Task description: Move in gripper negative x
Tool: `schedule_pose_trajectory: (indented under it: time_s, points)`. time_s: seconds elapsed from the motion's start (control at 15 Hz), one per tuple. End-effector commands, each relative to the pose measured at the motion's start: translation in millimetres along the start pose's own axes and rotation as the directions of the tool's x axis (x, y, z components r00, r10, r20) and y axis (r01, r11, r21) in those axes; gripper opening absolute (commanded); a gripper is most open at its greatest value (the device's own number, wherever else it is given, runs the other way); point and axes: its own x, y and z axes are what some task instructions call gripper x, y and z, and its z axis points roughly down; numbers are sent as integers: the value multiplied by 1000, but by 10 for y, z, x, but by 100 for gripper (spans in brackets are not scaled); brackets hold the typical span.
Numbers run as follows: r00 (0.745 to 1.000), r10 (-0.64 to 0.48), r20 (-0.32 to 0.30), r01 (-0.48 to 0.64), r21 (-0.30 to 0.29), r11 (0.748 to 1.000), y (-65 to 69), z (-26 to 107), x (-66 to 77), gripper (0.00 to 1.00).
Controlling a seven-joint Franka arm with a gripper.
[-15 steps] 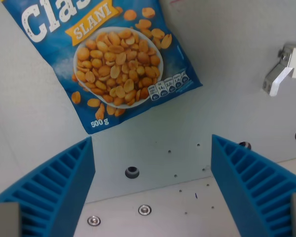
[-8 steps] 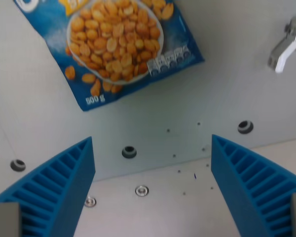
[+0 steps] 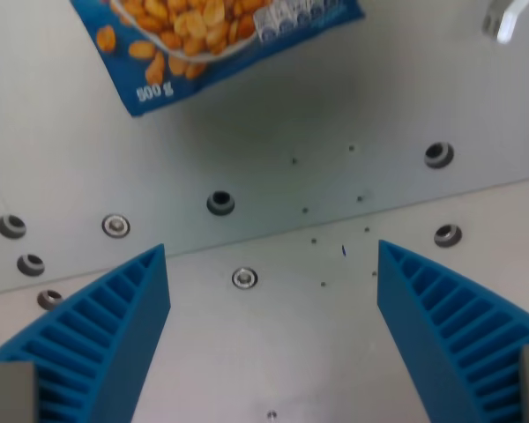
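My gripper [image 3: 273,339] is open and empty, with its two blue ribbed fingers [image 3: 97,339] at the bottom left and bottom right of the wrist view. Between them lies bare grey metal table [image 3: 273,176] with a seam, screw heads and holes. A blue bag of salted peanuts [image 3: 194,35] lies flat at the top of the view, only its lower edge showing, well ahead of the fingers and apart from them.
A white bracket [image 3: 507,18] pokes in at the top right corner. Bolt holes [image 3: 220,203] and screw heads [image 3: 244,278] dot the table plates around the seam.
The whole scene has slid toward the top of the view: the camera has moved back from the peanut bag. More of the table seam and screws now show. The fingers stay open.
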Motion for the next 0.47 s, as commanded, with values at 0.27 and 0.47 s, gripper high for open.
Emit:
schedule_pose_trajectory:
  time_s: [0.27, 0.47]
  points:
    - [997, 19, -81, -18, 18, 1000, -6, -40, -428, 100]
    - [997, 19, -81, -18, 18, 1000, -9, -28, -577, 100]
